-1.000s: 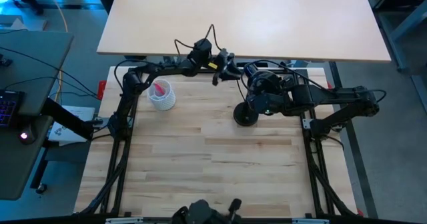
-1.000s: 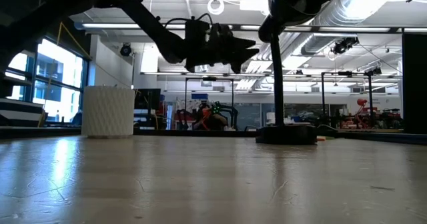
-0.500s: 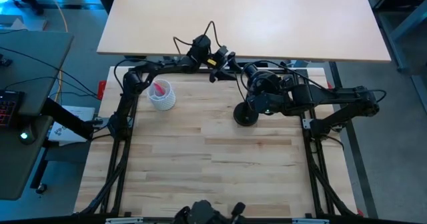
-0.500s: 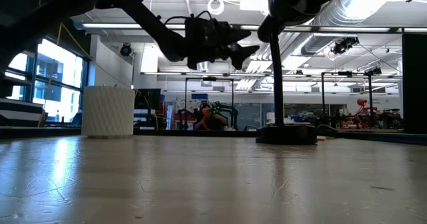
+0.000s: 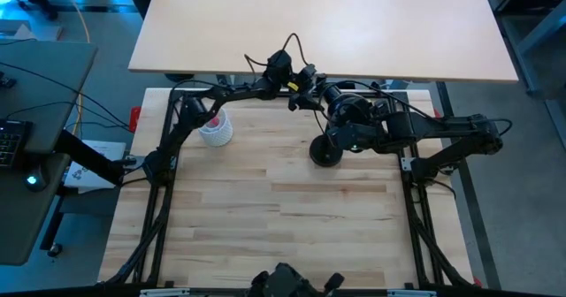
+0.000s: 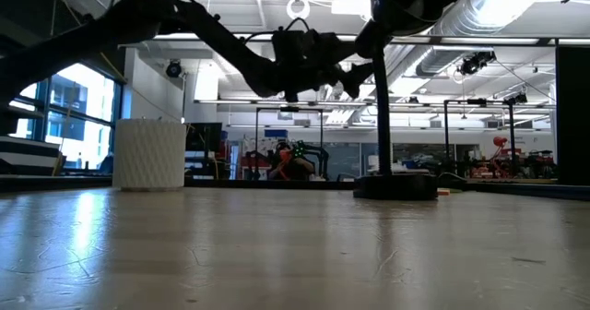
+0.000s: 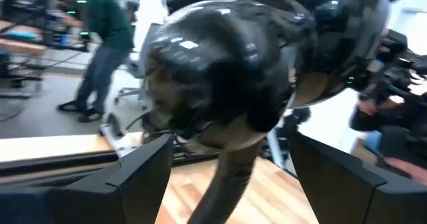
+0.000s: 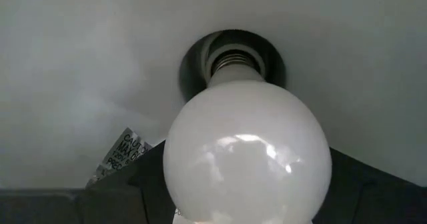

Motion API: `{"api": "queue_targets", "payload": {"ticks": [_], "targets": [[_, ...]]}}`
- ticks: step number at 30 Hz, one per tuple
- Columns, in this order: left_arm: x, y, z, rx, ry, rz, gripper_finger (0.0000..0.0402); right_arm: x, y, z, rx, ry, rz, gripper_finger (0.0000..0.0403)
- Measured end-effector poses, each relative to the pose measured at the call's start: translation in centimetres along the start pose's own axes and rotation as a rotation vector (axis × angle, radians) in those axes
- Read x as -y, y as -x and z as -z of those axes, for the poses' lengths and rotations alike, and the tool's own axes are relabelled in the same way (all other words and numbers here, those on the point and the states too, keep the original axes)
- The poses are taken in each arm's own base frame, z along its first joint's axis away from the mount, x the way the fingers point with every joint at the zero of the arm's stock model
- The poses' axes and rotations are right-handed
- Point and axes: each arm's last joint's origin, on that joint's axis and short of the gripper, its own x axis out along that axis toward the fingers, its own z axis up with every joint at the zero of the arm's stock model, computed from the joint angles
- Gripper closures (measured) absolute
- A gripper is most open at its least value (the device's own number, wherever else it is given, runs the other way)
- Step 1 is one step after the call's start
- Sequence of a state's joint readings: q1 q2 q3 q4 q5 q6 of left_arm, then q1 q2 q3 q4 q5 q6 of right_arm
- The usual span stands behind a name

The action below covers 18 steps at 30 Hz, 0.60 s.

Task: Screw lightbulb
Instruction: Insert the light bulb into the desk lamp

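The right gripper sits inside the lamp shade, its fingers spread around the bulb and closed on it; the bulb's screw base is at the mouth of the socket just ahead. A label is stuck on the shade wall beside the bulb. The left gripper hovers with fingers wide apart and nothing between them, right against the glossy lamp head, which fills the space ahead of it. Near the left arm stands a white cup. A person walks beyond the table.
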State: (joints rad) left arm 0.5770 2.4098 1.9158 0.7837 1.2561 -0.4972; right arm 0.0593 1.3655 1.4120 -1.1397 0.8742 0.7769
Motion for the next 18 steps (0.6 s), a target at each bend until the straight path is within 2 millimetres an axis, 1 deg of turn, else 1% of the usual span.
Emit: {"api": "queue_targets", "payload": {"ticks": [5, 10, 15, 18], "targets": [[0.3, -0.8, -0.7, -0.033, -0.024, 0.095, 0.0105, 0.0, 0.0, 0.1, -0.014, 0.002, -0.013, 0.0157], [0.7, -1.4, -0.8, -0.046, -0.036, 0.135, 0.0105, -0.1, 0.0, 0.1, -0.02, 0.005, -0.019, 0.0157], [0.8, -1.3, -0.9, -0.053, -0.034, 0.151, 0.0105, -0.1, 0.0, 0.1, -0.019, 0.043, -0.021, 0.0157], [0.7, -0.8, -1.0, -0.054, -0.048, 0.149, 0.0105, -0.1, 0.0, 0.0, -0.017, 0.047, -0.021, 0.0157]]}}
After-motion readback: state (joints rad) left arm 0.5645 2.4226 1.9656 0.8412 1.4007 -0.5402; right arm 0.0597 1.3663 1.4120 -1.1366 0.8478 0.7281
